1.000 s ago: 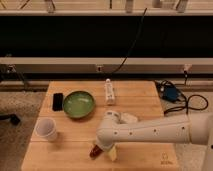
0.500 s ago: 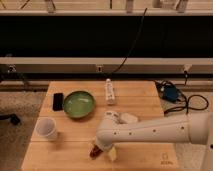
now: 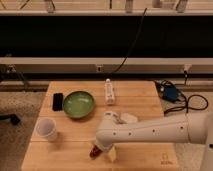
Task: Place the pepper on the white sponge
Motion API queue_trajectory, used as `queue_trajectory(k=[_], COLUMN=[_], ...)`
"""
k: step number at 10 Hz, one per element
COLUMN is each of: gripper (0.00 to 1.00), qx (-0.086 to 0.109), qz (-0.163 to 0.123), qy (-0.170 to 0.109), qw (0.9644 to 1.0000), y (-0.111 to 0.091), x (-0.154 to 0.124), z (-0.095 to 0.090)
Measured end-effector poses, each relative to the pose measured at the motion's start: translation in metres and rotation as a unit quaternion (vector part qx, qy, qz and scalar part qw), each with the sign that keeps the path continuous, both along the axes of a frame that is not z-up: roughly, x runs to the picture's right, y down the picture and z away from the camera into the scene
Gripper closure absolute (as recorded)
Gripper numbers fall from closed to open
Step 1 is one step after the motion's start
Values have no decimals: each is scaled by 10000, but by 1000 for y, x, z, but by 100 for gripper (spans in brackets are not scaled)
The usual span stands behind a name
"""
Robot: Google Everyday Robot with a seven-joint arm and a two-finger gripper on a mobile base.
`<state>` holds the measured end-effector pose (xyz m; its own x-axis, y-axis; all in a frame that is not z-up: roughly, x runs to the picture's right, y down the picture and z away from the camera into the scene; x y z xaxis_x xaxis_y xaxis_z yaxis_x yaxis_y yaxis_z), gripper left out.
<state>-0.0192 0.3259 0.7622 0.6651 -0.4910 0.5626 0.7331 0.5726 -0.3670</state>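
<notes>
The pepper (image 3: pixel 94 151), small, glossy and dark red, lies near the front edge of the wooden table (image 3: pixel 60 157), left of centre. My gripper (image 3: pixel 103 151) is at the end of the white arm (image 3: pixel 150 132), which reaches in from the right. The gripper is low over the table and right against the pepper. The arm's end hides where the two meet. The white sponge (image 3: pixel 129 118), a small whitish block, lies just behind the arm near the table's middle. It is partly covered by the arm and sits well behind and to the right of the pepper.
A green bowl (image 3: pixel 78 104) sits at left centre, with a black phone-like object (image 3: pixel 58 101) to its left. A white cup (image 3: pixel 46 129) stands at the front left. A white bottle (image 3: pixel 108 92) lies at the back centre. A blue device and cables (image 3: pixel 172 94) are at the right edge.
</notes>
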Motion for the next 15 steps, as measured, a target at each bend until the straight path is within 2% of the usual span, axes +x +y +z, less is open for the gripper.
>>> queue_trajectory(k=[3,6,8,9,11,12,15], gripper=[32,28,35,35,27,28,57], qx=[11,-7,1,3,9,10,13], qz=[-14,2,-3,-5,-9,-10,-16], qy=[1,15,11,11,10,7,14], qw=[10000,10000,10000,10000,10000,10000,10000], y=[1,0,-1,-2,-3,-3,-3], x=[-3,-2,-1,-1,-1,-2,-4], z=[1,-1,-3,-3,-3,-3,-3])
